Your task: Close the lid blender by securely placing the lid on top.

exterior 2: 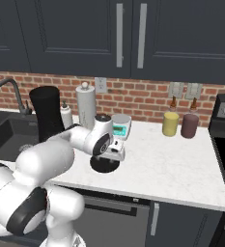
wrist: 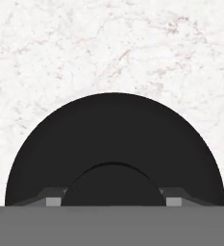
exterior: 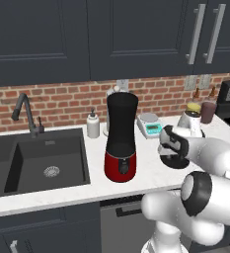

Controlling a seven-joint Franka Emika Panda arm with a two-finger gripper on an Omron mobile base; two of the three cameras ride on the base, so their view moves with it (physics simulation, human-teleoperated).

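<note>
Gripper (wrist: 115, 199) at lower centre of the hand view is clamped on the raised centre of the lid (wrist: 114, 139), flat on the counter (wrist: 60, 48).

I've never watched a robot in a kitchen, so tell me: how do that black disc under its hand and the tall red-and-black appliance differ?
The lid is a low, flat disc lying on the white counter; the blender stands tall and upright. The lid is all black; the blender has a black jar on a glossy red base. The gripper is shut on the lid's raised centre; the blender stands untouched nearer the sink. Both are round and partly black.
</note>
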